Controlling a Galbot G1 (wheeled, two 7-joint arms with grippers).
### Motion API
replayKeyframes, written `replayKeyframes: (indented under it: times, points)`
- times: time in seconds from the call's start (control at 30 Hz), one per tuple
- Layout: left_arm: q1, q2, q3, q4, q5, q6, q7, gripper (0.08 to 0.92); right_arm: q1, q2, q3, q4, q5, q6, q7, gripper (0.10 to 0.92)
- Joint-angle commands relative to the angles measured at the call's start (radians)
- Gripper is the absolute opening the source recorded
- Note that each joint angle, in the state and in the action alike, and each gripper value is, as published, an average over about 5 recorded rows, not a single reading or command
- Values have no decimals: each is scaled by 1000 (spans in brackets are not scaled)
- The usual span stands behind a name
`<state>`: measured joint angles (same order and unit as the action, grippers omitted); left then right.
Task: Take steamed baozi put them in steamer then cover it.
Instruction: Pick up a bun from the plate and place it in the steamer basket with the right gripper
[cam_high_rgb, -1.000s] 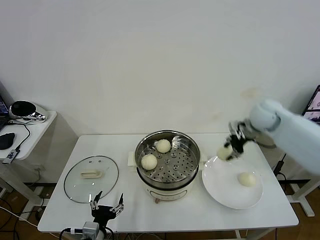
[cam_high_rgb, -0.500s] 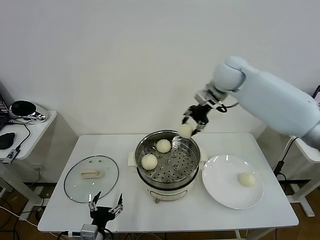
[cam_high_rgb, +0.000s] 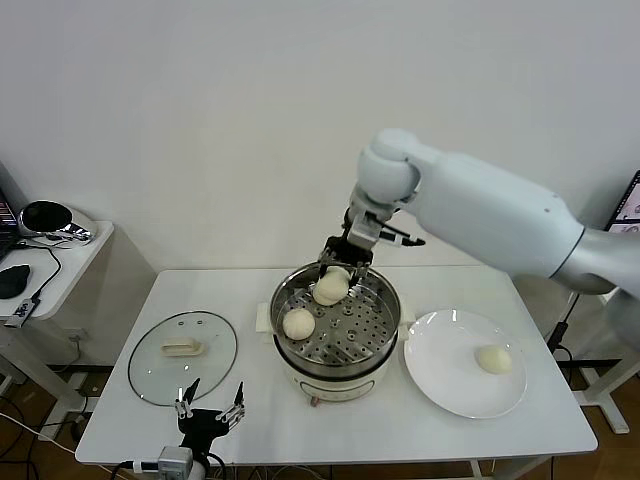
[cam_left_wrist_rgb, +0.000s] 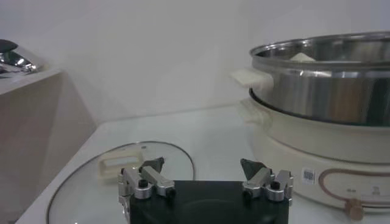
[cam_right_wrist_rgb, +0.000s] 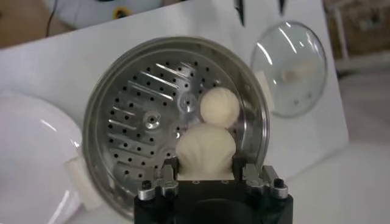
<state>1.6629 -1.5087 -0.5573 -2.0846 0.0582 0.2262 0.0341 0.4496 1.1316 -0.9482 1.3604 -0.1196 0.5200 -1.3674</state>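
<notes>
right pincer (cam_high_rgb: 335, 268) clamped on a baozi (cam_high_rgb: 331, 286) | has swung from over plate (cam_high_rgb: 440, 385) to above steamer (cam_high_rgb: 336, 345) far rim | two buns beneath/beside, one left on plate | left pincer (cam_high_rgb: 210, 412) wide open, idle near cover (cam_high_rgb: 182, 357)

The right arm reaches in from the right side, its thick white forearm running leftward and its wrist bent downward toward the far middle of the scene, with the right gripper (cam_high_rgb: 338, 268) pointing down. Its fingers (cam_right_wrist_rgb: 166, 175) are drawn in close on a baozi (cam_right_wrist_rgb: 205, 150) held between them. The left arm is parked low at the near left edge, its left gripper (cam_high_rgb: 209, 411) pointing away from the robot with fingers spread wide.
</notes>
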Motion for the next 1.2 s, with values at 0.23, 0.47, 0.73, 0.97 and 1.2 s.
replayKeyframes:
  times: [0.23, 0.47, 0.73, 0.97, 1.2]
  points:
    - [-3, 6, -9, -3, -13, 0, 2, 823, -115, 42, -57, 33, -186, 120, 2, 543]
    - [-3, 9, -7, 0, -14, 0, 2, 823, -131, 67, -69, 45, -156, 111, -19, 539]
    - [-5, 6, 3, 9, -11, -1, 2, 823, -150, 59, -73, 59, -157, 112, -25, 543]
    - [-9, 4, 6, 6, -9, 0, 3, 823, -165, 62, -75, 63, -160, 104, -21, 543]
    - [-9, 3, 1, 3, -11, 0, 3, 823, -163, 71, -70, 56, -167, 85, -11, 551]
